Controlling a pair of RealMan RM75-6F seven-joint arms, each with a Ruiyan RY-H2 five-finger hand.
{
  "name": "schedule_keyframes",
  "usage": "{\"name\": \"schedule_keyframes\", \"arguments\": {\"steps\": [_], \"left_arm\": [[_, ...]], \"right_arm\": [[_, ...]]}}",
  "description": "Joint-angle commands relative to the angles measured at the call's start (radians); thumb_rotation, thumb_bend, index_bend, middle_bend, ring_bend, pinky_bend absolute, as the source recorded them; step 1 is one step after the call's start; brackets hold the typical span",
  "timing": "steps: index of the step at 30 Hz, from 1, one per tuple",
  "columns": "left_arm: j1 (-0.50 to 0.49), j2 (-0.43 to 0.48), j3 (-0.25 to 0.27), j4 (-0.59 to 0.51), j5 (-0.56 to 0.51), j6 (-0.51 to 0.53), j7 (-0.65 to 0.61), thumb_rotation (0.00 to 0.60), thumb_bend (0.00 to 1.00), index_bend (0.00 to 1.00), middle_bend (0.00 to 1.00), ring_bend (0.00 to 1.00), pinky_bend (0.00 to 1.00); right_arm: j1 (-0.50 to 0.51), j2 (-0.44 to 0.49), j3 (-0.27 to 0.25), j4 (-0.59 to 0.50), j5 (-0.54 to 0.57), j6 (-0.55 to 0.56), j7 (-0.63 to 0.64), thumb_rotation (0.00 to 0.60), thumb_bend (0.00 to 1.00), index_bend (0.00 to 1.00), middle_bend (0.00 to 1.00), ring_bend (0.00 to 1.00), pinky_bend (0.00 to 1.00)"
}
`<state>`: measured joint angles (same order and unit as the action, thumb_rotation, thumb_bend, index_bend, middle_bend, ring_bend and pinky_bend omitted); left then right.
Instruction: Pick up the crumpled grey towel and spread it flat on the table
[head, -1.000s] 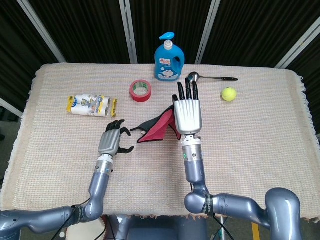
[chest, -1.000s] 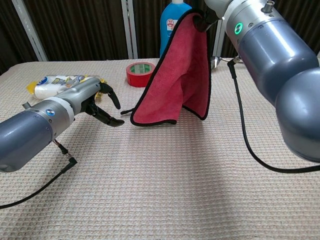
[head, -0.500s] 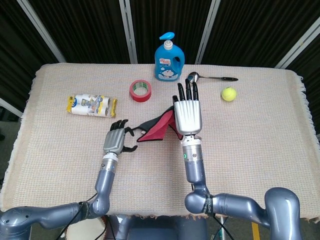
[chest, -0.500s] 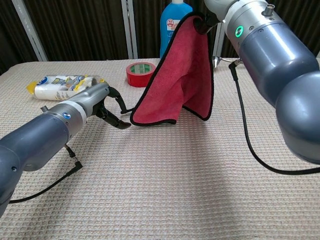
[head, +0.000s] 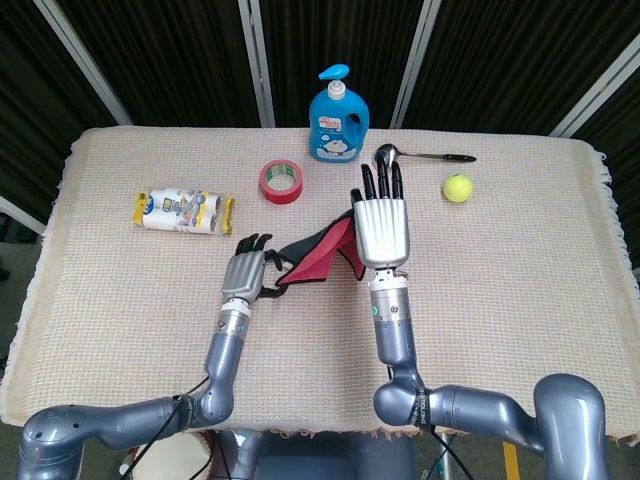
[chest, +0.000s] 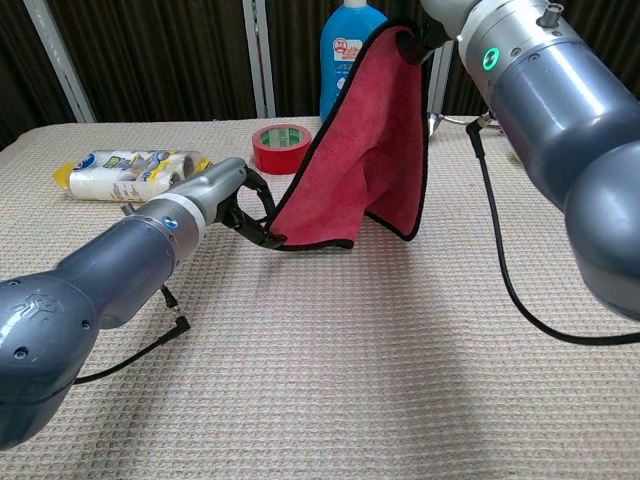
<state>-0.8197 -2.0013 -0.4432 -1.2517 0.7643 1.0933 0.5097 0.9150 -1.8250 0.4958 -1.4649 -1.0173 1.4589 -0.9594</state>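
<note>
Head view shows the right hand (head: 382, 228) holding the towel (head: 318, 256), red with dark edging rather than grey, up to the right of the tape roll (head: 281, 180) so it hangs open, while chest view has the left hand (chest: 238, 196), fingers curled, at its lower corner, grip unclear.

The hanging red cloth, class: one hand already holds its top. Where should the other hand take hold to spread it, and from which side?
Take the lower left corner of the cloth, where the black-edged hem nearly meets the table. Come from the left, low and level, as the left hand is placed. The right hand holds the top corner, so the cloth hangs taut to that free corner.
</note>
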Motion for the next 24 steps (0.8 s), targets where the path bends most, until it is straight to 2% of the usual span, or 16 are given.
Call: {"name": "schedule_keyframes", "arguments": {"steps": [1, 6, 13, 24], "left_arm": [[-0.012, -0.012, -0.004, 0.019, -0.006, -0.007, -0.004, 0.600, 0.21, 0.50, 0.09, 0.00, 0.02], [-0.032, -0.030, -0.010, 0.046, -0.016, -0.024, -0.011, 0.600, 0.23, 0.52, 0.10, 0.00, 0.02], [-0.044, -0.048, -0.006, 0.067, 0.015, -0.026, -0.050, 0.600, 0.35, 0.60, 0.12, 0.00, 0.02], [-0.023, -0.016, 0.009, 0.038, 0.048, 0.001, -0.068, 0.600, 0.37, 0.65, 0.12, 0.00, 0.02]], "right_arm": [[-0.001, 0.006, -0.001, -0.002, 0.002, -0.001, 0.001, 0.600, 0.56, 0.61, 0.22, 0.08, 0.11], [-0.004, 0.012, -0.007, -0.006, 0.003, 0.004, 0.004, 0.600, 0.56, 0.61, 0.22, 0.08, 0.11], [-0.004, 0.015, -0.015, -0.002, 0.003, 0.005, 0.007, 0.600, 0.56, 0.61, 0.23, 0.08, 0.11], [-0.010, 0.025, -0.020, -0.022, 0.005, 0.019, 0.007, 0.600, 0.56, 0.61, 0.23, 0.08, 0.11]]}}
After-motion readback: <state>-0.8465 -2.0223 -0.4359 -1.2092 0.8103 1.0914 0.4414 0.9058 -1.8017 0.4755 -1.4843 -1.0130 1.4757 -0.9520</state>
